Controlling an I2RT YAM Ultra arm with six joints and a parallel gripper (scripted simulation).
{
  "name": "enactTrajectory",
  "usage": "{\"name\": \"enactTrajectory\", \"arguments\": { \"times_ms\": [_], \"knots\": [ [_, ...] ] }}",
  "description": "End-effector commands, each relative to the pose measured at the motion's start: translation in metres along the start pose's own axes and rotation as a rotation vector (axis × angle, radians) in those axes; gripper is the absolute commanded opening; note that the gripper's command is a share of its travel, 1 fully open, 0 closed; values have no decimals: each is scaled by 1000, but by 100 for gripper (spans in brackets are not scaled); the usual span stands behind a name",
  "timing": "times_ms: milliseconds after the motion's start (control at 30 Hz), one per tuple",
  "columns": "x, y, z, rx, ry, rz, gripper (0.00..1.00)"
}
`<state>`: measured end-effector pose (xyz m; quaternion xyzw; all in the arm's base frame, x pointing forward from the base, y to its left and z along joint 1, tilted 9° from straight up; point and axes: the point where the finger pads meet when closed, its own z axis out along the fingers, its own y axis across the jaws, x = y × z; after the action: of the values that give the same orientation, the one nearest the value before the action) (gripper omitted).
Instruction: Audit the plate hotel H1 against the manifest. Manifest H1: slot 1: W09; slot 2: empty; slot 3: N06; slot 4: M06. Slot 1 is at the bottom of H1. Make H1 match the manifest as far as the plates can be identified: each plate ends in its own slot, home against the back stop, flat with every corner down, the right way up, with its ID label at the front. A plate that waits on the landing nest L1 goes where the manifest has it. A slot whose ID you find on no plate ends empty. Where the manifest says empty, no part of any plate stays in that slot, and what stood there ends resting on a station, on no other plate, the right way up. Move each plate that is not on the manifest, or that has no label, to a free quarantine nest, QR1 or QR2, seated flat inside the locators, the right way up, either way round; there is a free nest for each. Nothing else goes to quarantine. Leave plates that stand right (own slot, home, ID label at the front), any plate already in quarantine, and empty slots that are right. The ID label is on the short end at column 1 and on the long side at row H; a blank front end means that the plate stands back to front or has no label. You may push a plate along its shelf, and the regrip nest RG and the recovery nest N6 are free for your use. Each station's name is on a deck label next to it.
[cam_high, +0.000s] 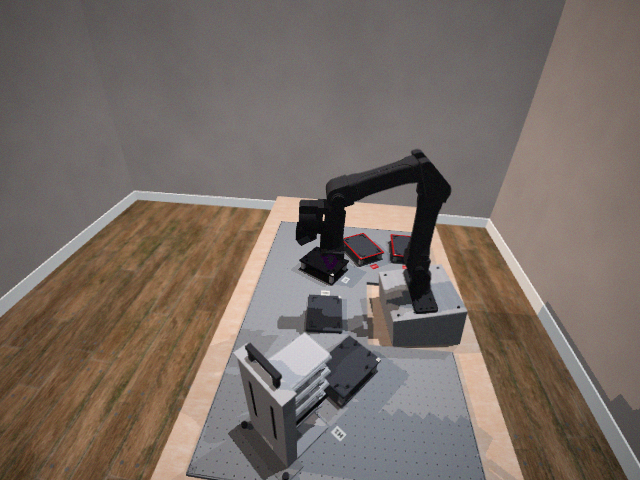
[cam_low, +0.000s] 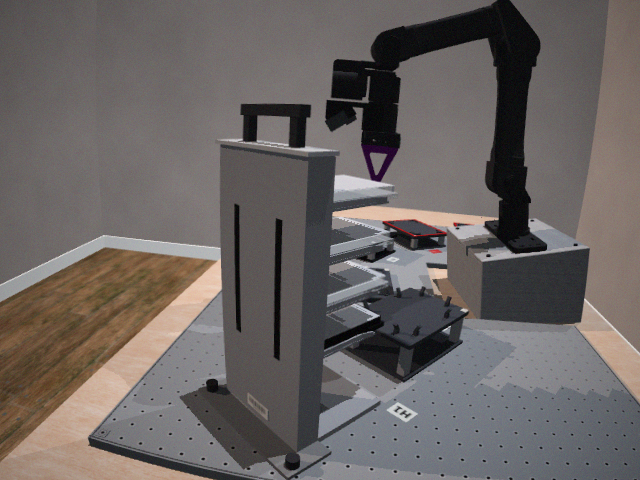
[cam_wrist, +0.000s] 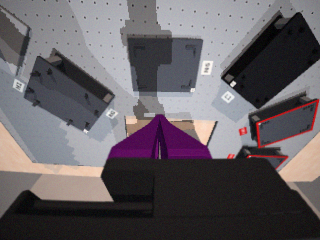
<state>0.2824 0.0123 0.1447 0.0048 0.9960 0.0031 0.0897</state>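
Observation:
The plate hotel H1 stands at the near left of the deck, its open front facing the arm; it also shows in the top view. Under its top shelf I see three plates, one above the other. Their labels are too small to read. The landing nest in front of the hotel carries no plate. My gripper is shut and empty, pointing straight down, high above the deck beyond the hotel. In the wrist view the purple fingers are closed together.
A flat dark nest lies mid-deck. A black raised nest stands beyond it, under the gripper. Two red-edged quarantine nests stand at the far end, both without plates. The arm's grey pedestal is at the right.

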Motion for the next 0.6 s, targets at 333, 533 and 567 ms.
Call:
{"name": "enactTrajectory", "arguments": {
  "times_ms": [333, 533, 567],
  "knots": [
    [0, -30, -8, -3, 10, 75, 0],
    [1, -38, -21, -3, 10, 75, 0],
    [1, -39, -22, -3, 10, 75, 0]
  ]
}}
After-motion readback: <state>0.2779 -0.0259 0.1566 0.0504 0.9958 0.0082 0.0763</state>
